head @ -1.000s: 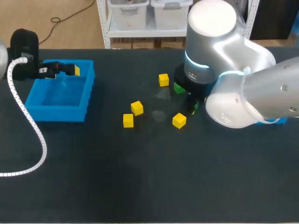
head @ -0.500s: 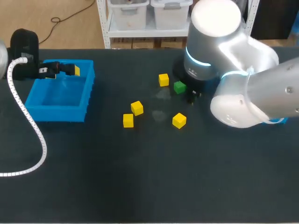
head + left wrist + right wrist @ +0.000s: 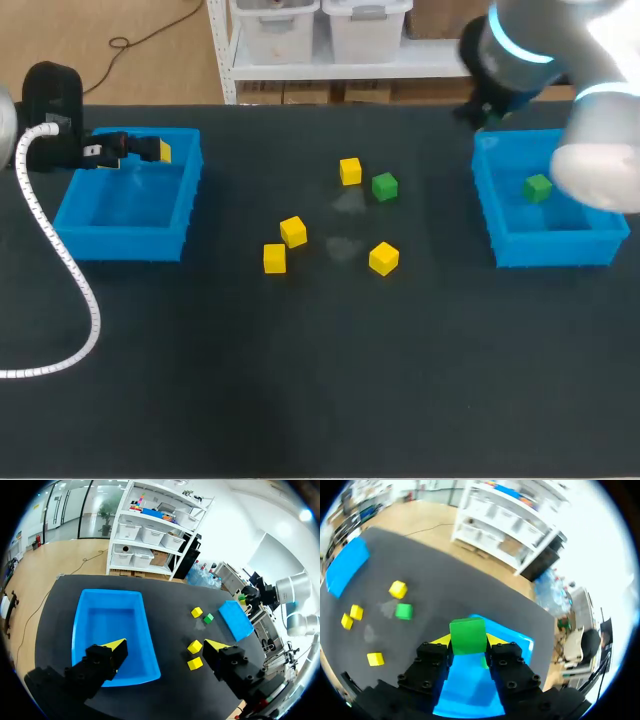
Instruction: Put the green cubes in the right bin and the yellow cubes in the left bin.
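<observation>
Far to the left of the loose green cube [image 3: 384, 186] on the dark counter [image 3: 300, 380] sits the left bin [image 3: 120, 243], and the left pincer [image 3: 164, 645] hangs over its far rim with fingers apart. Four yellow cubes [image 3: 349, 170] lie around that green cube: one close on its left but not touching, and three on the robot's side of it. Well to its right stands the right bin [image 3: 550, 248] with a second green cube [image 3: 537, 187] inside, and above that bin the right pincer [image 3: 468, 641] is clamped on a third green cube [image 3: 468, 632].
</observation>
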`<state>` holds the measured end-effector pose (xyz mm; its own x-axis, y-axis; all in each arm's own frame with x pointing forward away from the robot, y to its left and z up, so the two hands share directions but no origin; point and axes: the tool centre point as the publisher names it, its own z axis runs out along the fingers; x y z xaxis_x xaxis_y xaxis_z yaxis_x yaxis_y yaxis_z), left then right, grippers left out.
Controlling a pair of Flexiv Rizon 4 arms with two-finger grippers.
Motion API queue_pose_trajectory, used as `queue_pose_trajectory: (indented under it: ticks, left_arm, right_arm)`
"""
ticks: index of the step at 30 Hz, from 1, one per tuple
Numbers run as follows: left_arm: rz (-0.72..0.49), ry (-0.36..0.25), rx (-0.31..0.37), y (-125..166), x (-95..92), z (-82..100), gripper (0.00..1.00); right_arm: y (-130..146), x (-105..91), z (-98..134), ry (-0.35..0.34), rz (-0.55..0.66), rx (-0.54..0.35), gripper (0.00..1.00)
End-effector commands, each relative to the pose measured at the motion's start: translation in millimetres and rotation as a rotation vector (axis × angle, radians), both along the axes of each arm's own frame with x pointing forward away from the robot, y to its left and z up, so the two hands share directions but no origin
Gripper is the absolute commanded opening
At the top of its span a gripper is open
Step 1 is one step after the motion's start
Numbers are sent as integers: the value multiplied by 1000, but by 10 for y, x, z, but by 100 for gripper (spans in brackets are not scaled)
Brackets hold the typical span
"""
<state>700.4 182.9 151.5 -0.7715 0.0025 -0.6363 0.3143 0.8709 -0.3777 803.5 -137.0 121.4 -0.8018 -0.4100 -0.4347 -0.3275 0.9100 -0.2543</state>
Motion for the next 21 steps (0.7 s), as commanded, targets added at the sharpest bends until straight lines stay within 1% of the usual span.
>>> queue_pose_trajectory:
  ticks: [1, 5, 9, 14, 15, 16, 17, 18, 21]
  left_arm:
    - [-4, -7, -8, 16, -6, -15, 100]
    - [-4, -7, -8, 16, -6, -15, 100]
    - [-4, -7, -8, 16, -6, -15, 100]
    - [-4, -7, -8, 16, -6, -15, 100]
    - [-4, -7, -8, 16, -6, -15, 100]
    - [-4, -7, -8, 16, -6, -15, 100]
    - [-4, -7, -8, 16, -6, -15, 100]
    - [-4, -7, -8, 16, -6, -15, 100]
    - [-4, -7, -8, 16, -6, -15, 100]
  right_arm:
    - [-341, -79, 61, -124, -116, 66, 0]
    - [-504, -161, -59, -89, -158, 69, 0]
    - [-515, -265, -231, -45, -163, 71, 0]
    - [-517, -295, -373, -10, -196, 77, 0]
    - [-525, -305, -394, -7, -205, 72, 5]
    - [-534, -310, -414, -3, -219, 71, 27]
    - [-544, -316, -432, 2, -227, 66, 89]
    - [-550, -320, -444, 5, -231, 67, 100]
    - [-577, -345, -427, 0, -250, 71, 100]
